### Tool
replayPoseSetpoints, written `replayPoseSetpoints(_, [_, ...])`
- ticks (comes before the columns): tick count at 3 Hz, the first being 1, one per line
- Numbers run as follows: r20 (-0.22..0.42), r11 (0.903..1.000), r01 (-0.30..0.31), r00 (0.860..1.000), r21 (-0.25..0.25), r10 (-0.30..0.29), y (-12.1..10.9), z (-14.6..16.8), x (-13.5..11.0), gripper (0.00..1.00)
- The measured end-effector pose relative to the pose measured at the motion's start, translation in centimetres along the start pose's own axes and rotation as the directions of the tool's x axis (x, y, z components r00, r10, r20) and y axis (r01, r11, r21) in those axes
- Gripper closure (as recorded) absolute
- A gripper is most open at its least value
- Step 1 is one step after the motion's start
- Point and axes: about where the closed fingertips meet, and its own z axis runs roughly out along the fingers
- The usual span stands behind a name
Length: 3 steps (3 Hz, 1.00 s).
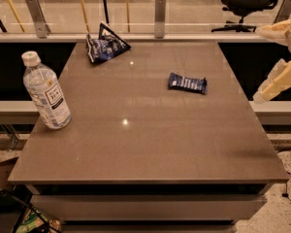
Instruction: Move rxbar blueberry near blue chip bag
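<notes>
The rxbar blueberry [187, 83], a small flat dark blue wrapper with white print, lies on the right of the brown table [145, 144]. The blue chip bag [105, 46], wrinkled and glossy with a pointed corner, lies at the far left of the table. The two are well apart. My gripper [258, 64] hangs off the table's right edge, to the right of the bar and not touching it. Its two cream fingers [276, 81] are spread apart with nothing between them.
A clear water bottle [46, 92] with a white cap stands upright near the table's left edge. A glass railing with metal posts [159, 16] runs behind the table. A black office chair [245, 1] stands beyond it at the far right.
</notes>
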Motion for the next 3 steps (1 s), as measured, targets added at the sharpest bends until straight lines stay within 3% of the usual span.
replayPoseSetpoints(2, [0.069,0.9967,-0.06,0.996,-0.055,0.064,-3.0,2.6,1.7,0.0])
replayPoseSetpoints(3, [0.102,0.9905,-0.102,0.988,-0.092,0.112,-3.9,4.0,2.8,0.0])
